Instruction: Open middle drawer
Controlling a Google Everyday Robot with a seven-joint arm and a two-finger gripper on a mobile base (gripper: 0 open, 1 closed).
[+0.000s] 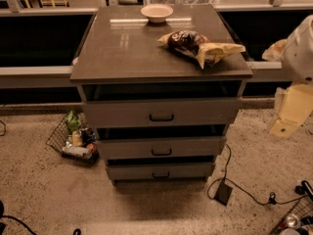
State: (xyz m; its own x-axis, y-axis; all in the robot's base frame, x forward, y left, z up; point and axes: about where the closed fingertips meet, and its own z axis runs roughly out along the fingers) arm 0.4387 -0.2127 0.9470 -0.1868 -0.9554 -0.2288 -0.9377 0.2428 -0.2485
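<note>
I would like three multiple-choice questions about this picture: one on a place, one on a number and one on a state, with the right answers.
1. Where does the small pale round bowl stand?
A. at the back of the grey-brown cabinet top
B. on the floor
C. inside a drawer

2. How many dark bar handles show on the cabinet front?
A. two
B. three
C. four

3. How does the robot's pale gripper stand to the wide grey-brown middle drawer?
A. on its handle
B. apart from it, off to the right of the cabinet
C. under it

Answers:
1 A: the bowl sits near the top's far edge.
2 B: each of the three drawers has one handle.
3 B: a gap separates the gripper from the cabinet.
</note>
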